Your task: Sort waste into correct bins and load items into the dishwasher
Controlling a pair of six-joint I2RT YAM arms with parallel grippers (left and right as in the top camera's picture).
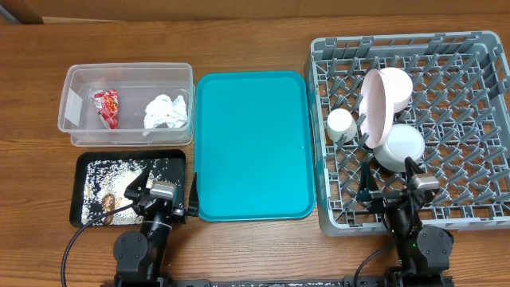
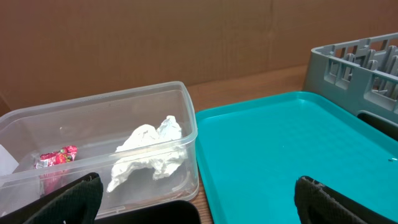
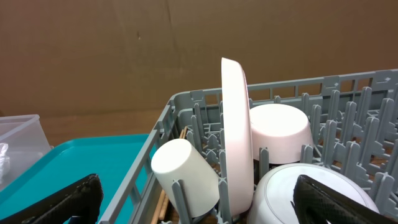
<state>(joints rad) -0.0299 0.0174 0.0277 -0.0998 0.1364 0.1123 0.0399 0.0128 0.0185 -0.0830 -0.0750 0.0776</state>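
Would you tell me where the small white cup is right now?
In the overhead view, the white cup sits in the grey dish rack near its left edge, beside the upright plate.

The table [image 1: 255, 32] is grained wood. The tub [image 2: 190, 134] is clear glossy plastic, the napkin [image 2: 149, 155] crumpled paper and the wrapper [image 1: 107, 107] shiny. The tray [image 1: 251, 143] is smooth teal plastic, the rack [image 1: 414, 40] matt grey plastic and the plate [image 3: 236, 137] smooth and glossy.

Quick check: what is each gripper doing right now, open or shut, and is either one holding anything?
Left gripper: open, holding nothing.
Right gripper: open, holding nothing.
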